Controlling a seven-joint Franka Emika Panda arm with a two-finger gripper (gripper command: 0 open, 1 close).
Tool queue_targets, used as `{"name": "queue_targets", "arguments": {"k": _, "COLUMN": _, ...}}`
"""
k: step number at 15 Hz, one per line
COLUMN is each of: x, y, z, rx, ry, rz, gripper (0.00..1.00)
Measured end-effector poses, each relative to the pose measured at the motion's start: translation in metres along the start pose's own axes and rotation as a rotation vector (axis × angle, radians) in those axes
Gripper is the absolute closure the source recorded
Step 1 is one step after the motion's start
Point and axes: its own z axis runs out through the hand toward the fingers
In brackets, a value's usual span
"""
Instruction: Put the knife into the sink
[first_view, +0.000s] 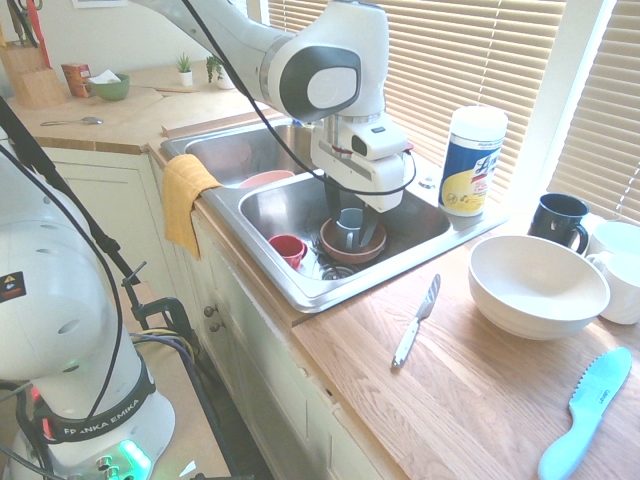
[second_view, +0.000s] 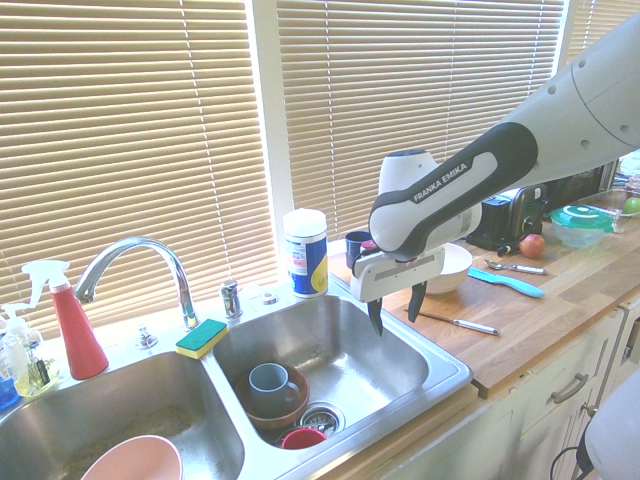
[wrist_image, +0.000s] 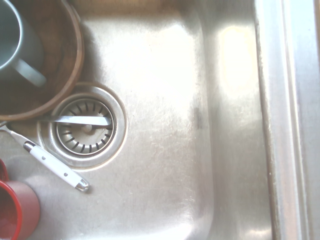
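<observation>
Stainless steel fills the wrist view: the basin floor of the sink (wrist_image: 165, 125), with a round strainer drain (wrist_image: 86, 126), a white-handled utensil (wrist_image: 52, 164) lying beside it, the rim of a brown bowl (wrist_image: 75, 55) holding a grey mug (wrist_image: 15, 40), and a red cup (wrist_image: 17, 210) at the edge. From the exterior views, the gripper (second_view: 396, 305) hangs pointing down over this basin, its two dark fingers (second_view: 376, 318) spread apart and empty. The knife (first_view: 417, 320) lies flat on the wooden countertop (first_view: 470, 400), just beside the sink's rim (first_view: 330, 295) and apart from the white bowl (first_view: 537, 285), blade toward the basin.

Handling, as a judgement: the knife is rigid, light and thin, its polished metal likely slippery and low against the wood. A pinch across the narrow handle near its middle would seem most secure, with the fingers set square to its length; the drop into steel carries little risk of breakage.

Count: one metal knife; one light blue plastic knife (first_view: 588, 410); two sink basins; one chrome faucet (second_view: 135, 265); one wipes canister (first_view: 472, 160); one dark mug (first_view: 560, 222) on the counter; one pink bowl (second_view: 130, 462) in the far basin; one sponge (second_view: 202, 337); one red spray bottle (second_view: 75, 325).
</observation>
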Motion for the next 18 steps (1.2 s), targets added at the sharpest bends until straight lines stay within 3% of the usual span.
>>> {"name": "queue_targets", "arguments": {"k": 3, "x": 0.001, "y": 0.000, "z": 0.000, "rx": 0.001, "ry": 0.003, "rz": -0.031, "gripper": 0.00}}
{"name": "queue_targets", "arguments": {"k": 8, "x": 0.026, "y": 0.037, "z": -0.020, "rx": -0.035, "ry": -0.007, "rz": -0.323, "gripper": 0.00}}
{"name": "queue_targets", "arguments": {"k": 10, "x": 0.047, "y": 0.066, "z": -0.027, "rx": -0.033, "ry": -0.012, "rz": -0.377, "gripper": 0.00}}
{"name": "queue_targets", "arguments": {"k": 18, "x": 0.101, "y": 0.148, "z": -0.013, "rx": -0.046, "ry": -0.005, "rz": -0.317, "gripper": 0.00}}
